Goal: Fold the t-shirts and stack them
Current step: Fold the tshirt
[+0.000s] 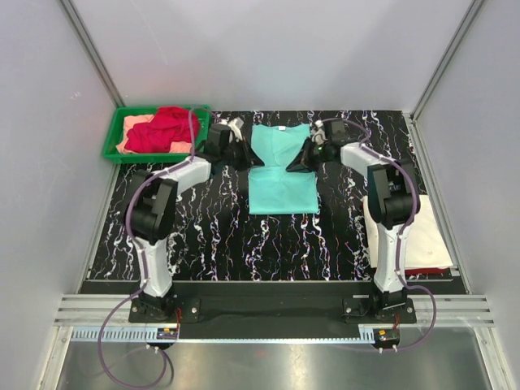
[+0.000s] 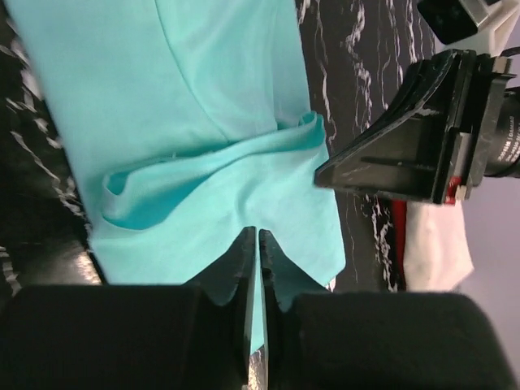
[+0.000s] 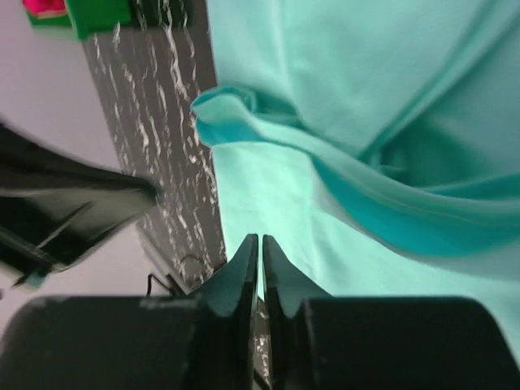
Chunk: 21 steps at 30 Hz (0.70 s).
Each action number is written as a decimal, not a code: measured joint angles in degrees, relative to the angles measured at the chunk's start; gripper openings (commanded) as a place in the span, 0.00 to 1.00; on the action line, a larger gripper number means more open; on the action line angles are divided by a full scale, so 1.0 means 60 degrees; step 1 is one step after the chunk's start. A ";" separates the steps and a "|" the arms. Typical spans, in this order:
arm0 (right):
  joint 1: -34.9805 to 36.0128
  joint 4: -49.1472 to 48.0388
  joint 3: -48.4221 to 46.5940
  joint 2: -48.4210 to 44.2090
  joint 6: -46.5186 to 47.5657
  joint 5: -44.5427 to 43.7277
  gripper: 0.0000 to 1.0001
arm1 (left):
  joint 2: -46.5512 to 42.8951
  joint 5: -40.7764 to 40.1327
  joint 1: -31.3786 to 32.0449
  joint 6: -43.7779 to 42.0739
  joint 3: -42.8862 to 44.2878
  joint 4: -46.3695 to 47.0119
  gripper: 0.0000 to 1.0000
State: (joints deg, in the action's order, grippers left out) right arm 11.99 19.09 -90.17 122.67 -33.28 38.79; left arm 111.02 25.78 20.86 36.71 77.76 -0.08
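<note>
The mint-teal t-shirt (image 1: pixel 281 166) lies at the back middle of the table, with a fold across its middle. My left gripper (image 1: pixel 244 156) is shut, empty, above the shirt; in the left wrist view (image 2: pixel 257 236) teal cloth (image 2: pixel 211 122) lies beyond the closed jaws. My right gripper (image 1: pixel 303 158) is shut, empty, above the shirt; in the right wrist view (image 3: pixel 260 241) teal cloth (image 3: pixel 366 97) lies beyond the closed jaws. A red t-shirt (image 1: pixel 162 128) and a peach one (image 1: pixel 130 130) lie bunched in the tray. A cream-white t-shirt (image 1: pixel 422 240) lies folded at the right.
The green plastic tray (image 1: pixel 112 145) stands at the back left corner, close to my left arm. The table is black with white marbling (image 1: pixel 211 236). Grey walls close in the left, back and right sides. The right gripper also shows in the left wrist view (image 2: pixel 406 146).
</note>
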 measured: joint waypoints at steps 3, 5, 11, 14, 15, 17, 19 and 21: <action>0.0535 -0.1209 0.0350 0.0415 -0.0725 0.0492 0.08 | 0.0929 0.0597 0.0029 0.0554 -0.0364 0.1031 0.08; 0.0637 -0.1894 0.0444 0.0780 -0.1078 0.0721 0.08 | 0.1479 0.0863 0.0051 0.0761 -0.0379 0.1475 0.08; 0.0433 -0.3544 0.0790 0.1676 -0.1749 0.0809 0.08 | 0.2350 0.1082 0.0040 0.1067 -0.0262 0.2218 0.04; 0.0321 -0.4102 0.0790 0.1927 -0.1956 0.0940 0.08 | 0.2659 0.1049 0.0000 0.1206 -0.0113 0.2310 0.03; 0.0284 -0.4255 0.0790 0.1945 -0.1993 0.0943 0.08 | 0.2732 0.1020 -0.0022 0.1239 -0.0062 0.2299 0.03; 0.0219 -0.4579 0.0812 0.1960 -0.2102 0.0860 0.12 | 0.2863 0.1020 -0.0058 0.1315 0.0102 0.2273 0.03; 0.0113 -0.4830 0.0852 0.1982 -0.2237 0.0765 0.15 | 0.2943 0.0987 -0.0084 0.1319 0.0273 0.2248 0.02; -0.0051 -0.5074 0.0874 0.2044 -0.2437 0.0725 0.19 | 0.3009 0.0954 -0.0117 0.1319 0.0401 0.2160 0.01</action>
State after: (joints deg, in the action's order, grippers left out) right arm 11.68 -11.35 -84.93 134.93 -47.90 43.13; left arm 129.08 31.51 20.16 44.62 80.16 12.88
